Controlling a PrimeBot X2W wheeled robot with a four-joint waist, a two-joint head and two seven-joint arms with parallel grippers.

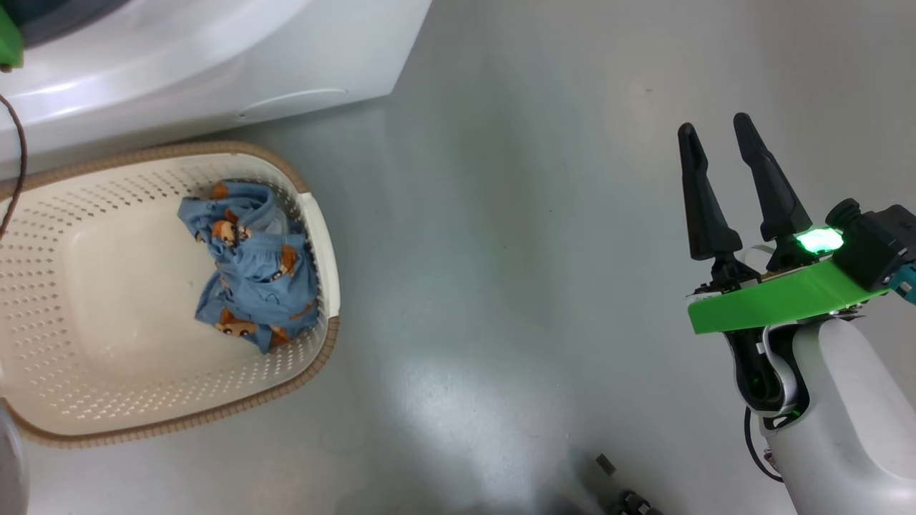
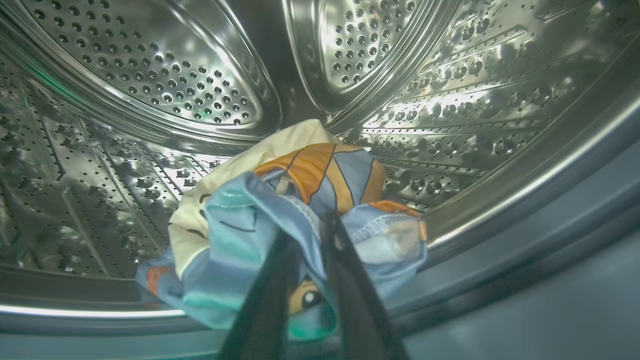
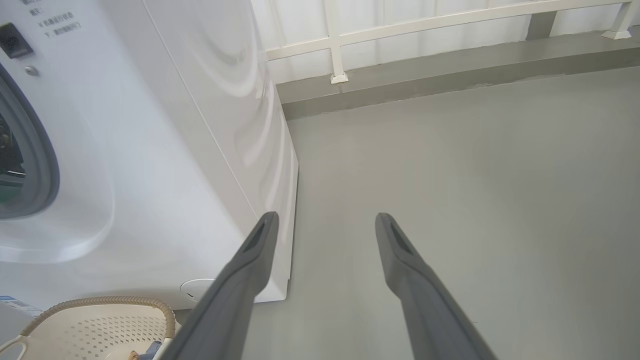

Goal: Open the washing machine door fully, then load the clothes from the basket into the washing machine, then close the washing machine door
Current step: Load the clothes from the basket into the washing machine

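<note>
Inside the washing machine's steel drum (image 2: 150,75), my left gripper (image 2: 310,227) has its fingers a narrow gap apart. A bundle of clothes (image 2: 280,200), light blue and cream with an orange print, lies bunched around and between the tips, low at the drum's front. More blue bear-print clothes (image 1: 250,272) lie at the right end of the cream basket (image 1: 315,372), which stands on the floor before the white washing machine (image 1: 215,64). My right gripper (image 1: 715,121) hangs open and empty over bare floor, well right of the basket. The washing machine door is out of view.
The grey floor (image 1: 501,250) stretches right of the basket and machine. A white railing (image 3: 340,45) on a low grey kerb runs behind the machine's side (image 3: 225,125). The basket's rim (image 3: 100,302) shows at the right wrist view's lower left.
</note>
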